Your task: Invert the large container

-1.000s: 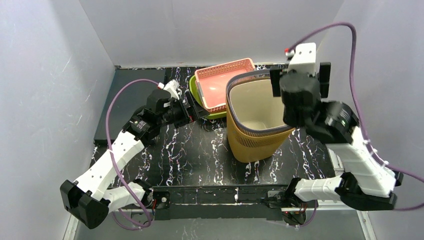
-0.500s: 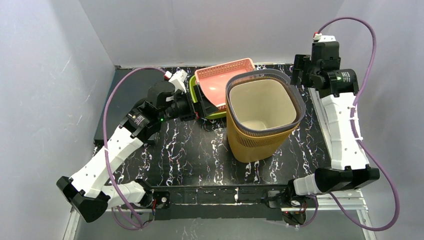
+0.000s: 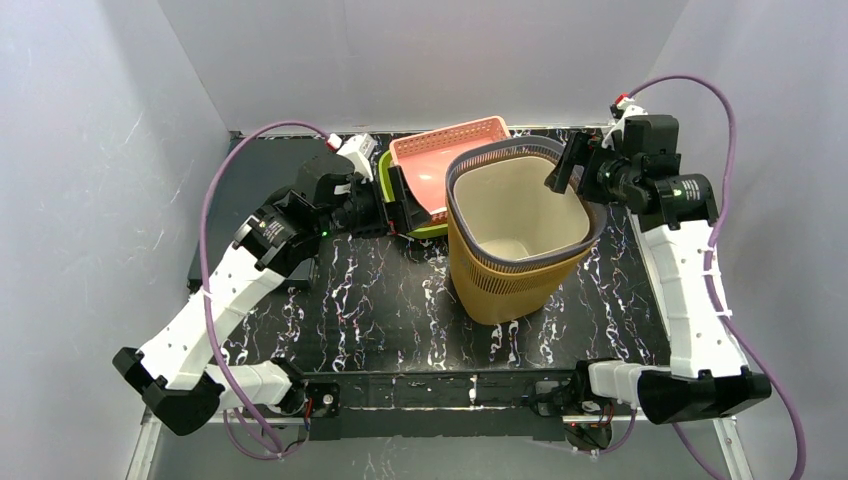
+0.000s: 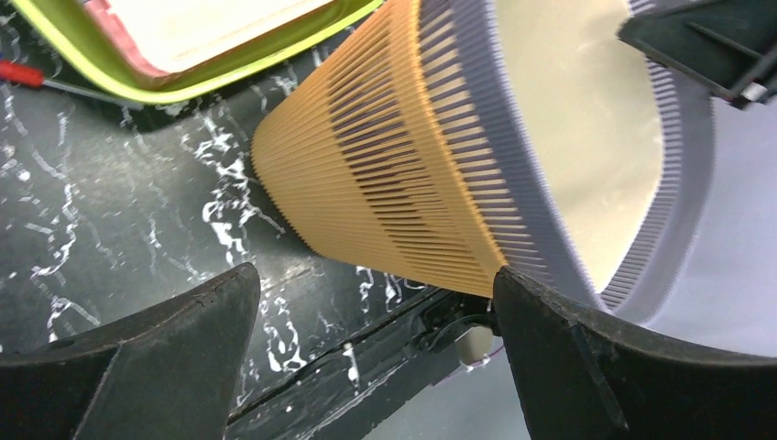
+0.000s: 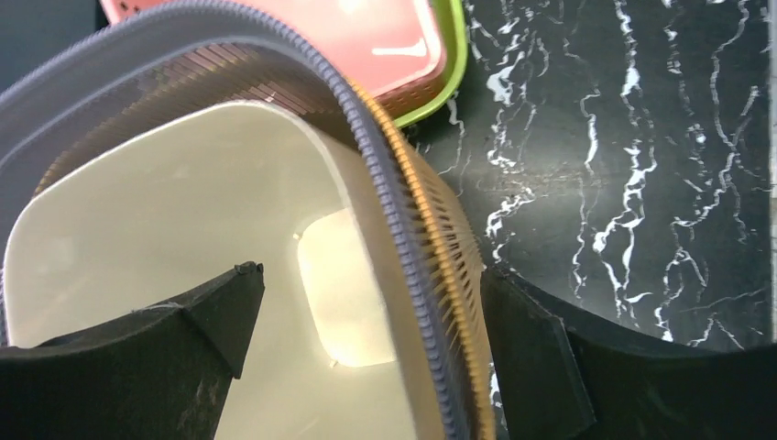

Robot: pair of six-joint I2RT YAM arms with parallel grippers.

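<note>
Three containers stand on the black, white-veined table [image 3: 380,300]. The large one is an orange slatted waste bin [image 3: 510,280] with a grey slatted rim [image 3: 520,150] and a smooth cream liner [image 3: 505,205]. It stands mouth up on its base, right of the table's middle and nearer the right arm. The liner's floor is in plain view from above and from the right wrist camera, as a pale rounded square.

Just behind and to the left of the bin, a pink perforated basket [image 3: 440,160] sits nested inside a lime-green tray [image 3: 388,180]. The tray's edge shows around the basket on its left and near sides. The basket's pale floor is visible; whether anything small lies on it cannot be told.

The right gripper [image 3: 575,178] is at the bin's far right rim with its jaws spread wide. In the wrist view one finger [image 5: 165,339] hangs over the cream inside and the other [image 5: 586,367] is outside the slatted wall, above the table. The rim lies between them, unclamped. Whether either finger touches the bin cannot be told.

The left gripper [image 3: 398,208] is also spread wide and holds nothing. It is high above the table, well above the green tray, and points toward the bin. In its wrist view the bin's orange wall shows in the gap between the two fingers, apart from both. One thin red-tipped rod [image 4: 23,73] lies on the table just beside the tray; what it is cannot be made out.
</note>
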